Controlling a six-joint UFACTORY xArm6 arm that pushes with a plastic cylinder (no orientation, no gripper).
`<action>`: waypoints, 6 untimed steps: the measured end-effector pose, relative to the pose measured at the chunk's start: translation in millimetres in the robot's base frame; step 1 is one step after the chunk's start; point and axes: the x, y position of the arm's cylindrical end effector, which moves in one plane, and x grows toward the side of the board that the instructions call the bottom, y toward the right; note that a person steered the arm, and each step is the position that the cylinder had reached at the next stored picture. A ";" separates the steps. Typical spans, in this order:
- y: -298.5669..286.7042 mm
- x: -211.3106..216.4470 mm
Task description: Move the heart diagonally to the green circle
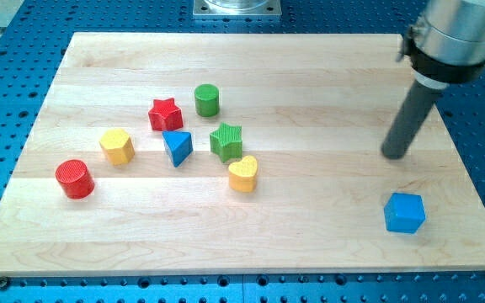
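Well, the yellow heart [243,173] sits near the green star [226,140], with the green circle [207,100] farther back. No claw exists; my tip [393,155] stands far right, touching nothing. Light and stiff, it'll likely slide easily if pushed low on its near-right side.

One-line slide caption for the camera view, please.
My tip rests far right of the yellow heart, with the green star between heart and green circle.

Board [310,67]: pale wood, faint grain, lay flat and filled most of the view.
Base [23,25]: blue metal, rows of small holes, showed on all sides of the board.
Mount [237,7]: grey metal, sat at view's top edge.
Light: even, soft shadows.
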 end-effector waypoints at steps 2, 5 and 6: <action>-72.9 -11.4; -227.5 38.0; -185.8 62.9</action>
